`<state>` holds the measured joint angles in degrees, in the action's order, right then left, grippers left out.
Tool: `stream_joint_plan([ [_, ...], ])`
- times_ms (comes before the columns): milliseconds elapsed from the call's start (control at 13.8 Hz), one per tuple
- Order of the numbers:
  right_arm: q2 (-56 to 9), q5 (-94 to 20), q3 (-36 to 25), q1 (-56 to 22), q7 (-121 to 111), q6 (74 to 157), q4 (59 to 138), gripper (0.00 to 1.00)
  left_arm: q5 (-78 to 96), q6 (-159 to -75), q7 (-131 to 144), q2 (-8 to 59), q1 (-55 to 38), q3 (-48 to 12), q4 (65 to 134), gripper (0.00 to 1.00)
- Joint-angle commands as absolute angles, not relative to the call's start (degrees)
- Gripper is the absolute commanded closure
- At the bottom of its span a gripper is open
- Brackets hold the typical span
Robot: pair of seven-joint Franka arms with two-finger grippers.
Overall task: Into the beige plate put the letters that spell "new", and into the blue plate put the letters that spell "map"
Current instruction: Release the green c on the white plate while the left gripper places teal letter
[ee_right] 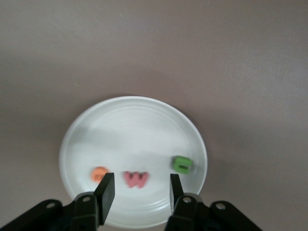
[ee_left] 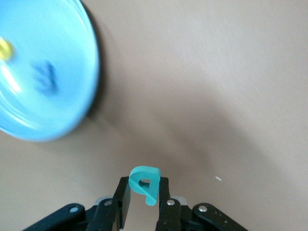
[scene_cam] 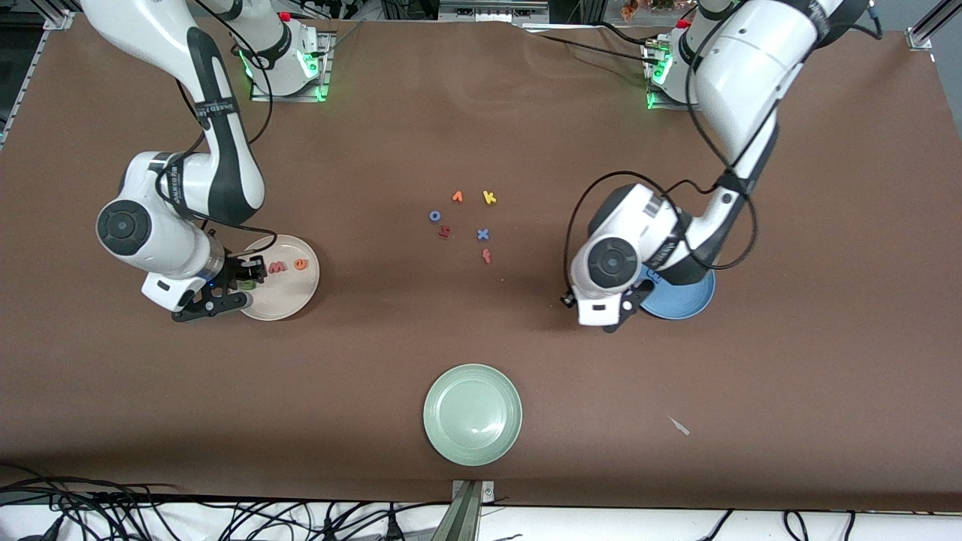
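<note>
Between the fingers of the left tool (ee_left: pixel 142 202) sits the teal p (ee_left: pixel 145 184), pinched and held up over bare worktop (scene_cam: pixel 481 113) just beside the blue plate (ee_left: pixel 72 72), not yet over it. On that plate the left wrist view shows two letters already lying: a blue m (ee_left: pixel 44 77) and a yellow a (ee_left: pixel 5 49), the latter cut off at the frame's edge. So "map" stands at two of three delivered, and I judge the remaining step is to carry the p over the rim and let it go.

Over the beige plate (scene_cam: pixel 297 300) the right tool (ee_right: pixel 138 190) hangs with its jaws parted and nothing between them. On the plate lie an orange e (ee_right: pixel 98 173), a pinkish-red w (ee_right: pixel 136 179) and a green n (ee_right: pixel 182 164), each apart from the others. By the look of it, "new" is complete and this arm has no more to fetch.

Counted: three plates, namely one beige toward the right arm's end, one blue toward the left arm's end, and one pale green plate (scene_cam: pixel 473 415) nearest the front camera, with nothing on it. Six task letters, five on plates and one in the grip. Six spare letters sit in a cluster mid-worktop: an orange v (scene_cam: pixel 457 197), a yellow k (scene_cam: pixel 489 197), a blue ring-shaped letter (scene_cam: pixel 434 216), a dark red h (scene_cam: pixel 444 231), a blue x (scene_cam: pixel 482 234) and an orange-red letter (scene_cam: pixel 487 256) I cannot read. None of these belongs on a plate.
</note>
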<state>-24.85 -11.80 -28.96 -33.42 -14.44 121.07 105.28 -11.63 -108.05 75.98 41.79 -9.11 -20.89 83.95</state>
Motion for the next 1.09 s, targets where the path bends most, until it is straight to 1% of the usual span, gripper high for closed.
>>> stream_joint_plan([
  [0, -23.8, -12.3, -28.5, -34.2, -9.8, 113.0, 98.5, 0.38, -12.3, -101.9, 63.6, 39.7, -4.6, -21.3, 85.0, 0.93],
  [73, -23.6, -11.9, -28.6, -34.5, -9.5, 110.6, 96.4, 0.25, -12.0, -100.7, 59.2, 39.7, -2.7, -21.3, 85.3, 0.92],
  [145, -23.3, -11.5, -28.7, -34.5, -9.8, 107.9, 93.8, 0.00, -12.0, -100.1, 55.1, 39.8, -0.7, -21.3, 86.0, 0.92],
  [291, -23.4, -10.3, -28.9, -34.3, -9.6, 99.9, 86.4, 0.00, -12.0, -99.9, 47.1, 40.1, 2.9, -21.3, 87.7, 0.92],
  [363, -23.7, -8.6, -29.2, -34.5, -9.4, 97.1, 83.4, 0.00, -12.0, -100.0, 43.7, 40.2, 4.5, -21.4, 88.7, 0.89],
  [436, -23.6, -8.0, -29.7, -34.5, -9.6, 95.7, 82.0, 0.00, -12.0, -100.0, 41.2, 40.3, 5.0, -21.3, 89.2, 0.79],
  [509, -23.6, -8.2, -30.1, -34.5, -9.4, 93.2, 81.2, 0.00, -12.0, -100.0, 39.7, 40.4, 5.4, -21.3, 89.3, 0.54],
  [581, -23.5, -8.1, -30.0, -34.5, -9.2, 91.6, 79.4, 0.00, -12.0, -100.0, 37.9, 40.4, 6.3, -21.3, 89.3, 0.42],
  [654, -22.8, -8.4, -29.6, -34.3, -8.6, 91.5, 78.8, 0.00, -11.9, -100.0, 34.6, 40.4, 7.4, -21.4, 89.1, 0.26],
  [727, -21.4, -8.2, -28.8, -33.5, -7.2, 91.3, 79.1, 0.00, -11.9, -100.0, 30.8, 40.3, 8.0, -21.4, 88.9, 0.00],
  [799, -19.7, -7.8, -25.0, -30.2, -4.9, 90.5, 79.3, 0.00, -11.8, -99.8, 28.1, 40.2, 8.3, -21.4, 88.7, 0.00],
  [945, -15.2, -6.9, -12.3, -17.3, -3.3, 88.2, 81.0, 0.00, -11.5, -97.8, 27.2, 38.6, 8.6, -22.1, 87.9, 0.00],
  [1018, -13.0, -6.9, -8.1, -12.5, -3.6, 88.2, 82.9, 0.00, -11.5, -95.5, 27.2, 36.8, 8.2, -22.8, 87.0, 0.00],
])
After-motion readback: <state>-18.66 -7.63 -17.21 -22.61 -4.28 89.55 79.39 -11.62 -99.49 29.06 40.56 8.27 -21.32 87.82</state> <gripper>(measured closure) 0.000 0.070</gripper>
